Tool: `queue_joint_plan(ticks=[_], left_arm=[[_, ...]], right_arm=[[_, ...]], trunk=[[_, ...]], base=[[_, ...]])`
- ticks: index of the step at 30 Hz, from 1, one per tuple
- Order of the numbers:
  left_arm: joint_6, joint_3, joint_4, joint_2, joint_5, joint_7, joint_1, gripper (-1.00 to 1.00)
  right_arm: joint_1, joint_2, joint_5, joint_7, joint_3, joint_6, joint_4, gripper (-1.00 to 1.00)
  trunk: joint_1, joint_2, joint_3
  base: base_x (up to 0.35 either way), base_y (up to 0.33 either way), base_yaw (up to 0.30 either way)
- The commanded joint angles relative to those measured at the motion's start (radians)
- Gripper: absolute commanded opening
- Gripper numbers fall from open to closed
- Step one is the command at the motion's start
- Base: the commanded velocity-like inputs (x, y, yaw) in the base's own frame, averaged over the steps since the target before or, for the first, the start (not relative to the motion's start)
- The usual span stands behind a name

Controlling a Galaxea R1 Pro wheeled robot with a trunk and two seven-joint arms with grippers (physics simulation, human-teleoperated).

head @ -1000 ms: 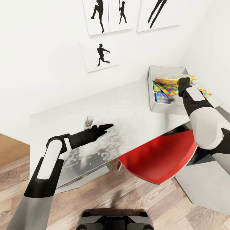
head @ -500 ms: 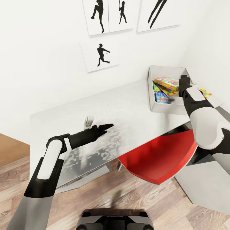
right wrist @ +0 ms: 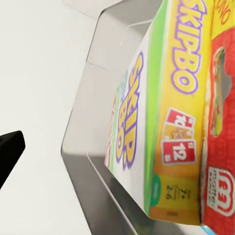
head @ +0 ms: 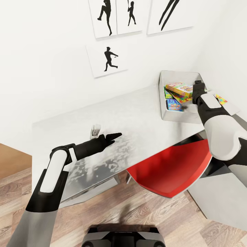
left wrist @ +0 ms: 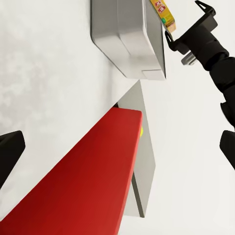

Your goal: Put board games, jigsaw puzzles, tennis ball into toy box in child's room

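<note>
Head view: the Skip-Bo box (head: 179, 88) lies in the toy box (head: 164, 113) at 1 o'clock, long axis toward 4, the right gripper (head: 197, 83) just beside its 3 o'clock end, spread open and empty; the far left gripper (head: 116, 136) open too
</note>
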Motion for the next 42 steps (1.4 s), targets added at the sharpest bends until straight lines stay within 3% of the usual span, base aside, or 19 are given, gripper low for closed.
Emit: queue_joint_plan(ticks=[1, 6, 12, 16, 18, 22, 27, 34, 42], left_arm=[[0.004, 0.001, 0.000, 0.000, 0.005, 0.005, -0.001, 1.00], [0.004, 0.001, 0.000, 0.000, 0.005, 0.005, -0.001, 1.00], [0.004, 0.002, 0.001, 0.000, 0.005, 0.004, -0.002, 1.00], [0.004, 0.002, 0.001, 0.000, 0.005, 0.003, -0.003, 1.00], [0.004, 0.002, 0.001, 0.000, 0.005, 0.003, -0.003, 1.00], [0.004, 0.002, 0.001, 0.000, 0.005, 0.003, -0.005, 1.00], [0.004, 0.002, 0.001, 0.000, 0.005, 0.004, -0.006, 1.00], [0.004, 0.002, 0.001, 0.000, 0.005, 0.004, -0.007, 1.00], [0.004, 0.003, 0.001, 0.000, 0.005, 0.003, -0.007, 1.00]], right_arm=[[-0.001, -0.001, -0.011, -0.004, 0.001, -0.003, -0.001, 1.00], [-0.002, -0.008, -0.011, -0.009, 0.001, 0.005, -0.010, 1.00], [-0.003, -0.040, -0.009, -0.056, 0.003, 0.034, -0.026, 1.00], [-0.009, -0.049, -0.007, -0.156, 0.004, 0.105, -0.061, 1.00], [-0.010, -0.049, -0.007, -0.189, 0.005, 0.126, -0.076, 1.00], [-0.011, -0.048, -0.007, -0.326, 0.006, 0.209, -0.155, 1.00], [-0.008, -0.046, -0.008, -0.411, 0.007, 0.272, -0.240, 1.00], [-0.011, -0.041, -0.009, -0.482, 0.008, 0.344, -0.311, 1.00], [-0.014, -0.029, -0.010, -0.506, 0.009, 0.369, -0.342, 1.00]], trunk=[[0.001, -0.002, -0.001], [0.001, -0.002, -0.001], [0.001, -0.002, -0.001], [0.001, -0.002, -0.001], [0.001, -0.002, -0.001], [0.001, -0.002, -0.001], [0.001, -0.002, -0.001], [0.001, -0.002, -0.001], [0.001, -0.002, -0.001]], base=[[0.000, 0.000, 0.000], [0.000, 0.000, 0.000], [0.000, 0.000, 0.000], [0.000, 0.000, 0.000], [0.000, 0.000, 0.000], [0.000, 0.000, 0.000], [0.000, 0.000, 0.000], [0.000, 0.000, 0.000], [0.000, 0.000, 0.000]])
